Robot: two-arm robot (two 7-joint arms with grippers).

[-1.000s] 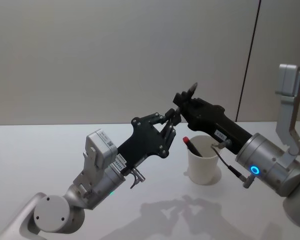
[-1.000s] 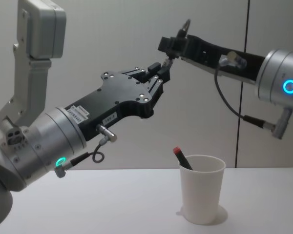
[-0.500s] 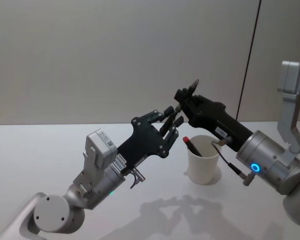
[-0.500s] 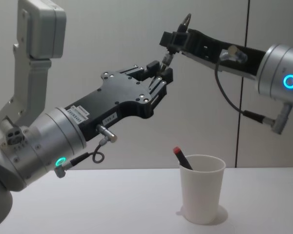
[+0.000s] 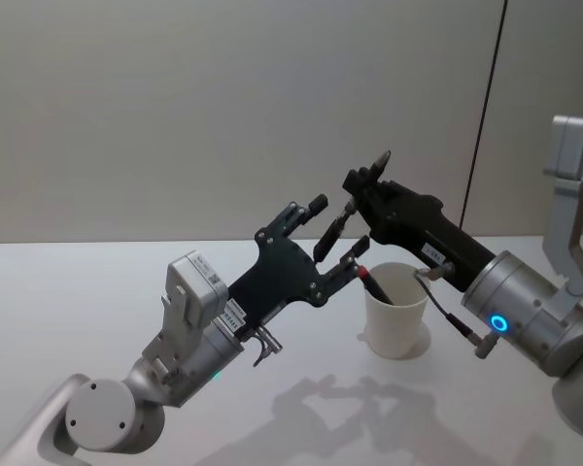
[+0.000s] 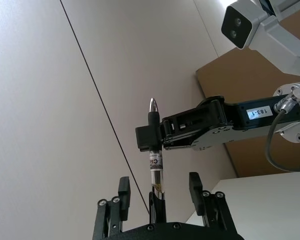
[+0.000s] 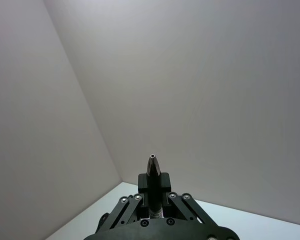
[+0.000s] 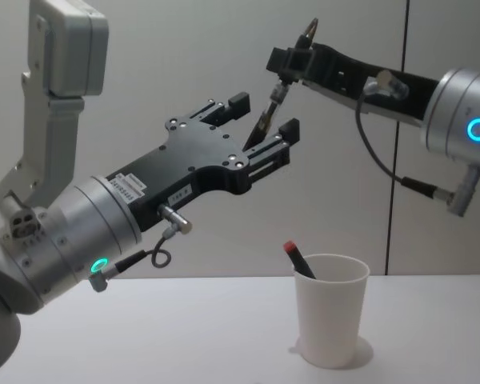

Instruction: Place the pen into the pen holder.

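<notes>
Head view: the right gripper [image 5: 366,184] pinches a slim, stiff dark pen [image 5: 338,226] high, left of the white paper-cup pen holder [image 5: 396,311]. Chest view: the left gripper [image 8: 264,128], spread, flanks its lower end. Light, slippery; grip mid-barrel.

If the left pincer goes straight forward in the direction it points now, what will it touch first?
Probably the pen held by the right pincer. Its lower end hangs between the open fingers of the left pincer, so the fork's base would likely meet it; depth is unclear.

Silver cylindrical arms with glowing status rings, black cables and black screw-studded claws bearing white labels.
</notes>
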